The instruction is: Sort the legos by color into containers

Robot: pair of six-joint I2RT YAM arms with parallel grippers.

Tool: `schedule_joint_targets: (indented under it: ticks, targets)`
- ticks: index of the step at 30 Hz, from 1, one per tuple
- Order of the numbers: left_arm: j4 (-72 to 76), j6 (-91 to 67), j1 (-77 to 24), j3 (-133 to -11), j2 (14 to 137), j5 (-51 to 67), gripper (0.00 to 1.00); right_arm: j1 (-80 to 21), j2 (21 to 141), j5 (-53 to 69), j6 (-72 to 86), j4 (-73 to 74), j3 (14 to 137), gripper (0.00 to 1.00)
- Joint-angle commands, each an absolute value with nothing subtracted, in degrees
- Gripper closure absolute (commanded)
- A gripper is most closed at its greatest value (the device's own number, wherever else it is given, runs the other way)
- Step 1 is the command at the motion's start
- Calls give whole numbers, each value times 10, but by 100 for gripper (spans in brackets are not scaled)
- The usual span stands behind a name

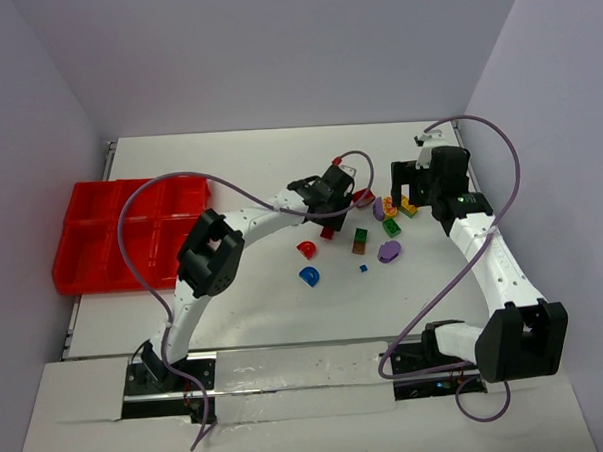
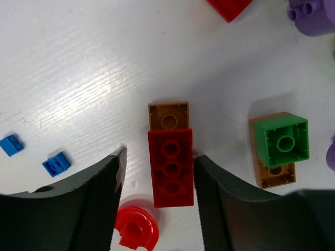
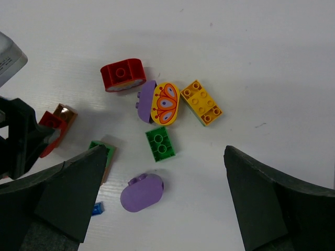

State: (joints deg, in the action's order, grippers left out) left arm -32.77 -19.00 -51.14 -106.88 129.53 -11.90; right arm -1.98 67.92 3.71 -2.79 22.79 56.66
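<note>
Nothing is sorted yet: the containers (image 1: 92, 235) look bare and the legos (image 1: 391, 249) lie on the desk (image 1: 229, 159). The left claw (image 2: 159, 157) sits open around a red brick (image 2: 170, 167). The right claw (image 3: 165, 151) is wide open.

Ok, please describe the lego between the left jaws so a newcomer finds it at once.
On the white table, right of the red containers, lies a cluster of legos. The left gripper straddles a long red brick; unlike the rounded red pieces nearby, a tan brick pokes from its end.

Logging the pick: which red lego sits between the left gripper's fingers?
The long red brick joined to a tan one, not the round red arch nearby.
</note>
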Motion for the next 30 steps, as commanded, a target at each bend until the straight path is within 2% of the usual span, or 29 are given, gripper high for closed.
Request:
schedule_joint_targets:
  ticks: [1, 4, 9, 13, 16, 17, 19, 20, 22, 25, 27, 30]
  targets:
    - [-321, -182, -509, -1094, 1309, -94, 42, -15, 675, 39, -25, 221, 569, 0]
    - [-321, -182, -507, -1090, 1310, -78, 42, -15, 678, 40, -25, 223, 571, 0]
    - [-331, -185, -507, -1092, 1314, -70, 37, -15, 681, 41, -25, 222, 570, 0]
    - [-331, -189, -507, -1078, 1305, -72, 43, -15, 683, 42, -25, 221, 571, 0]
    - [-319, -186, -504, -1063, 1290, -73, 55, -16, 685, 45, -24, 221, 571, 0]
    - [-321, -185, -503, -1063, 1285, -77, 66, -16, 685, 48, -24, 221, 570, 0]
    - [-327, -178, -502, -1066, 1280, -78, 81, -16, 686, 61, -24, 221, 570, 0]
    - [-334, -177, -498, -1071, 1275, -69, 98, -16, 686, 66, -24, 220, 569, 0]
    - [-348, -173, -484, -1073, 1264, -48, 100, -16, 691, 93, -24, 221, 569, 0]
    - [-316, -174, -435, -1029, 1191, 82, 100, -16, 700, 186, -32, 235, 586, 0]
    - [-282, -187, -389, -976, 1139, 235, 100, -16, 703, 264, -36, 240, 596, 0]
    - [-126, -235, -328, -867, 1041, 483, 100, -16, 705, 353, -26, 234, 611, 0]
